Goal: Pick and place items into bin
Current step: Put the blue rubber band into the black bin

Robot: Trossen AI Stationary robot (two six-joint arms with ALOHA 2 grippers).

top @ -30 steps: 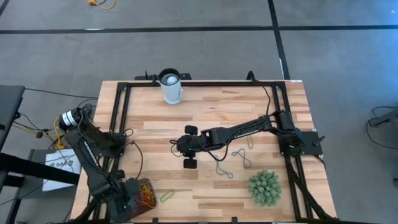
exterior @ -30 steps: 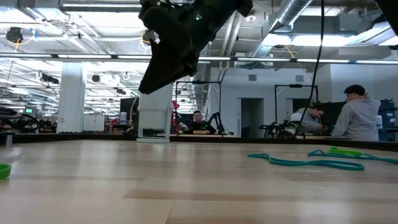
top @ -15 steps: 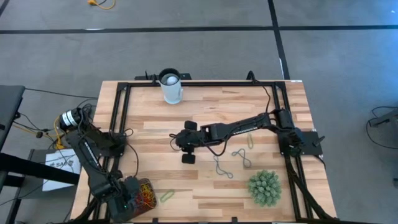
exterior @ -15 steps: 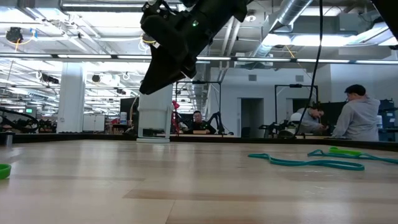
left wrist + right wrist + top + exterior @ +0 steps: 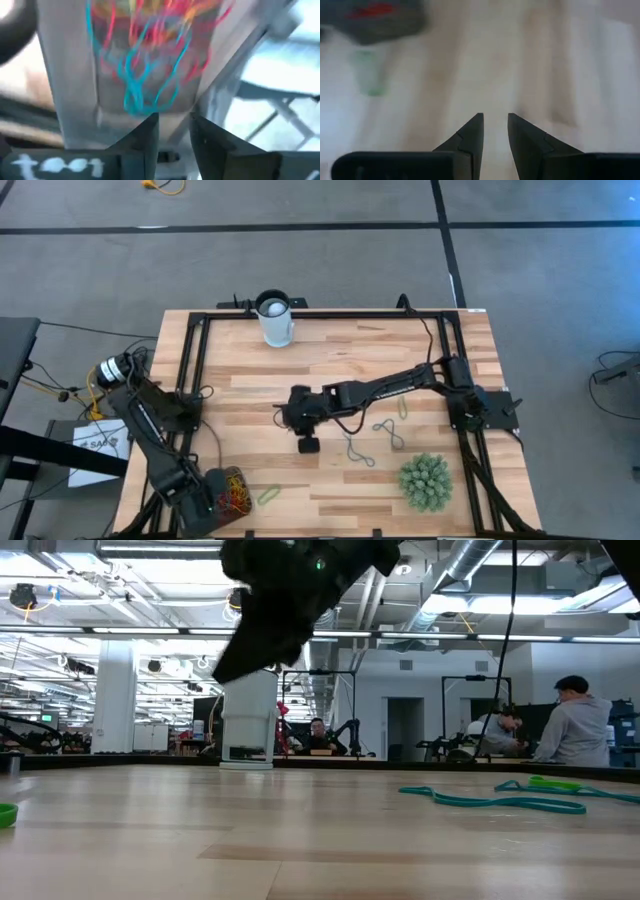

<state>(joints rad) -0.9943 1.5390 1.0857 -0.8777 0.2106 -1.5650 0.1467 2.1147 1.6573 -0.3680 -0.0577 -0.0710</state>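
Note:
The bin [image 5: 246, 480] stands at the table's near left corner, with several red, orange and teal bands [image 5: 150, 60] heaped inside it. My left gripper [image 5: 174, 130] hangs open just over the bin's inside [image 5: 214, 500], and a teal band [image 5: 136, 97] lies beyond its fingertips. My right gripper [image 5: 495, 125] is open and empty, raised above the middle of the table [image 5: 306, 442]. Loose bands lie flat on the wood: a green one [image 5: 268, 494] beside the bin, teal ones [image 5: 356, 451] [image 5: 389, 431] and a green one [image 5: 403, 408] to the right.
A white cup [image 5: 275, 320] stands at the far edge. A spiky green plant ball [image 5: 425, 482] sits near right. A black frame [image 5: 320, 313] rims the table. In the low view my right gripper [image 5: 285, 600] hangs high; people stand in the room behind.
My right gripper has swung a little toward the far edge and back toward the near edge, staying raised over the table's middle. My left arm has shifted slightly toward the bin.

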